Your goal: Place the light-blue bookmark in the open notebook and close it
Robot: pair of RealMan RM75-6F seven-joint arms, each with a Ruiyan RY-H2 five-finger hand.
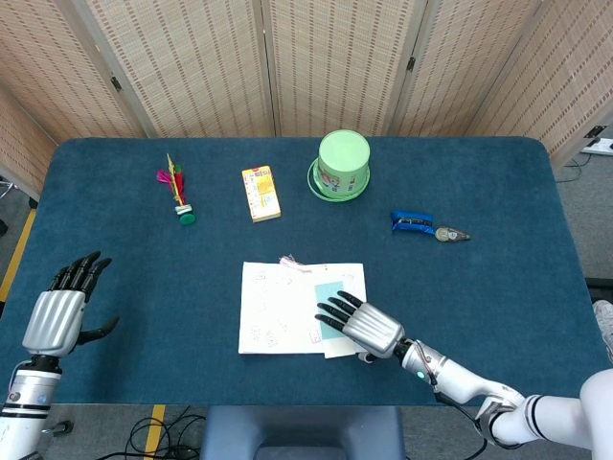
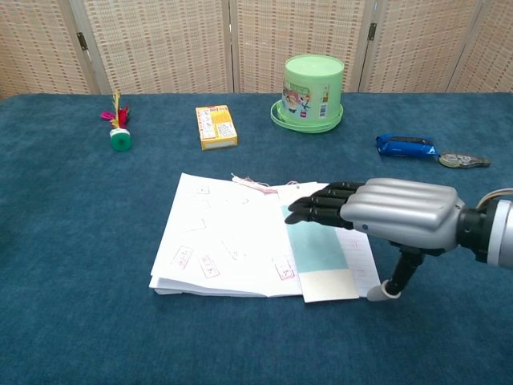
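The open notebook (image 2: 240,241) lies flat a little below the middle of the blue tabletop (image 1: 498,287), and the light-blue bookmark (image 2: 318,250) rests on its right-hand page, its lower end poking past the page edge. The right hand (image 2: 385,215) hovers palm-down over the notebook's lower right corner, its dark fingers (image 2: 317,210) stretched out together across the top of the bookmark, thumb pointing down beside the page; it holds nothing. At the lower left of the head view the left hand (image 1: 59,311) is raised off to the side, fingers spread, also holding nothing. Along the far side of the frame sit a feathered shuttlecock (image 1: 178,192), a small yellow box (image 1: 260,194), a green tub (image 1: 343,166) and a pair of blue-handled pliers (image 1: 412,222).
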